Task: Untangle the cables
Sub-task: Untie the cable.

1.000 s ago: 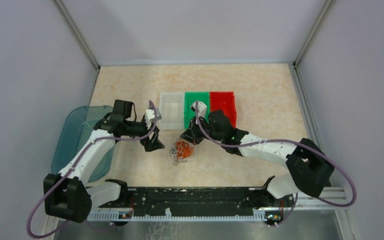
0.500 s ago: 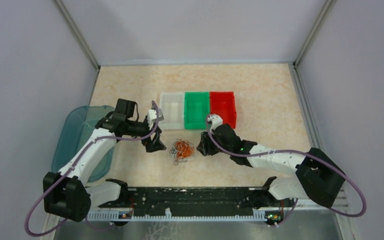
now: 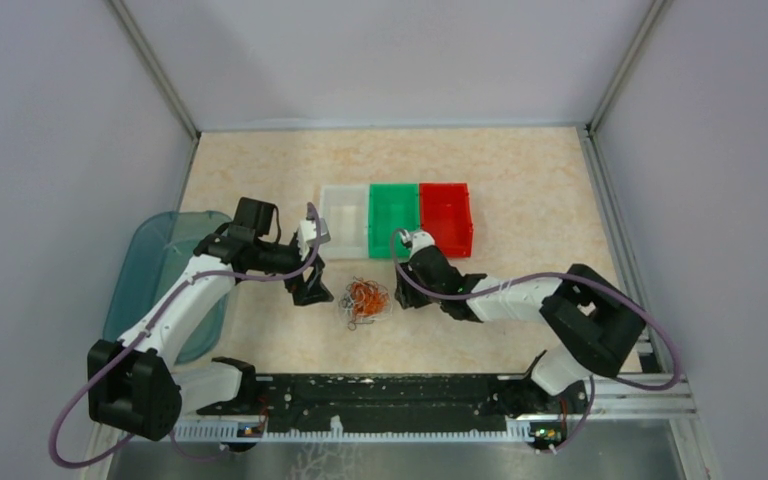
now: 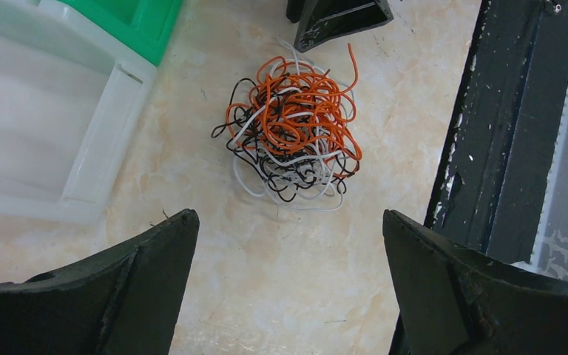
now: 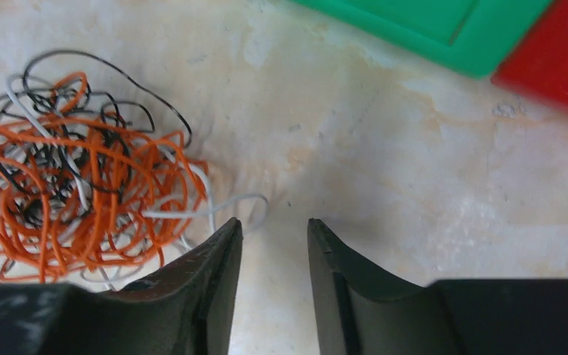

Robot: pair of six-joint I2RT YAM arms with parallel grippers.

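The cables (image 3: 364, 299) are a tangled ball of thin orange, white and black wires lying on the beige table in front of the bins. The cables (image 4: 292, 140) lie ahead of my left gripper (image 4: 288, 214), which stands wide open with only bare table between its fingers. My left gripper (image 3: 310, 290) is just left of the ball. My right gripper (image 3: 405, 293) is low on the ball's right side. In the right wrist view the right gripper (image 5: 275, 222) is partly open and holds nothing. A white loop of the cables (image 5: 81, 170) ends beside its left fingertip.
A white bin (image 3: 343, 222), a green bin (image 3: 393, 218) and a red bin (image 3: 446, 215) stand in a row just behind the ball. A teal tray (image 3: 150, 270) lies at the left. A black rail (image 3: 380, 395) runs along the near edge.
My right arm has come down from above the ball's back right edge to the table right of the ball, and its jaws have parted from shut. The left arm has hardly moved.
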